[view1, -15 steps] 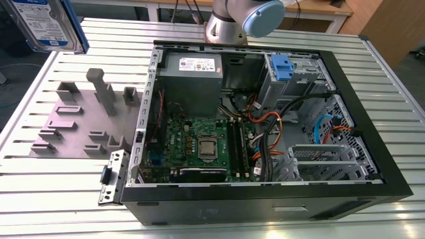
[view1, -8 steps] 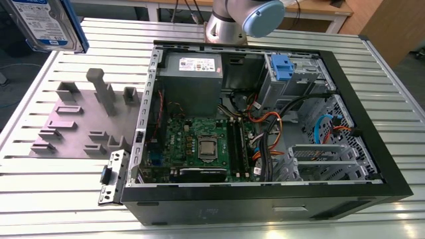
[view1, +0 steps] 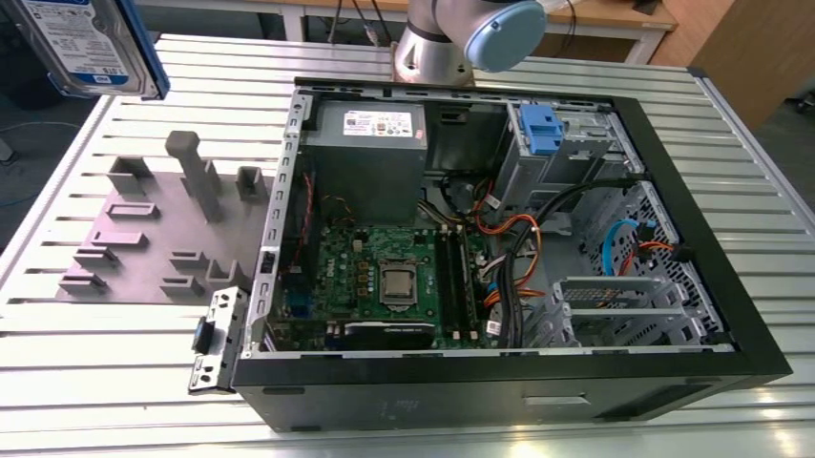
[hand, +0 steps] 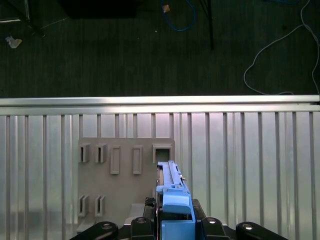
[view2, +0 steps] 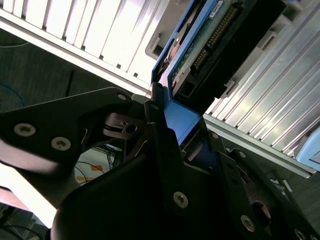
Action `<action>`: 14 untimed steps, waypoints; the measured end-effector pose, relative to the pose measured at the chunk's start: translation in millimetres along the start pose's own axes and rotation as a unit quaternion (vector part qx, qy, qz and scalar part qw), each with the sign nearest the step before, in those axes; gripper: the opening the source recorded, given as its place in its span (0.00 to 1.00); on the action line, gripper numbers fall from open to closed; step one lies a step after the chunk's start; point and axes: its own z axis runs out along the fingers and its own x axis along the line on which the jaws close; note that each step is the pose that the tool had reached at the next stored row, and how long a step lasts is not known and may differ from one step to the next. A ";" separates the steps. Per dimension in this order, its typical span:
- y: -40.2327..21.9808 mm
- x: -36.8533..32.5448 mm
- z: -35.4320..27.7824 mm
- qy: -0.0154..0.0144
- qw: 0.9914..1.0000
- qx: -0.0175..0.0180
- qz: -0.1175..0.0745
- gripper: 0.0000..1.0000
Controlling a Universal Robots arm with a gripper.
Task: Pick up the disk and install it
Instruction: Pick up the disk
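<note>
Disk: a flat rectangular silver hard drive with a white-and-blue label and a bright blue plastic bracket round it (view1: 95, 43). It is held aloft at the exterior view's upper left, well apart from the case, and the frame edge cuts off its top and left.
Disk, wrist views: in the first wrist view it is edge-on (hand: 170, 187), above the fixture plate. In the second wrist view its green circuit-board side shows (view2: 210, 40).
Claw: the black metal claw (view2: 186, 131) is closed on the disk's blue bracket, with a bolted finger (view2: 162, 135) pressed against each side.
Bench: slatted, ribbed aluminium bench (view1: 114, 382).
Fixture plate: a matt grey plate with rectangular slots and upright blocks (view1: 140, 239), lying flat on the bench beside the case.
Case: an open black computer case (view1: 510, 386) lying on its side.
Case contents: a grey power-supply box with a white sticker (view1: 369, 143), a green motherboard (view1: 382, 272), orange and black cables (view1: 510, 234), and a metal drive cage with a blue latch (view1: 541, 129).
Arm: its grey-and-blue base joint (view1: 446, 43) stands behind the case, cut off at the top.
Floor: dark carpet with loose cables (hand: 125, 50), seen past the bench edge.
</note>
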 end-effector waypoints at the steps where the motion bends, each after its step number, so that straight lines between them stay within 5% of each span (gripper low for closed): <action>1: 0.0 0.0 -0.2 0.000 1.000 0.000 0.000 0.36; 14: 0.1 0.0 -1.1 -0.002 1.000 0.000 0.000 0.36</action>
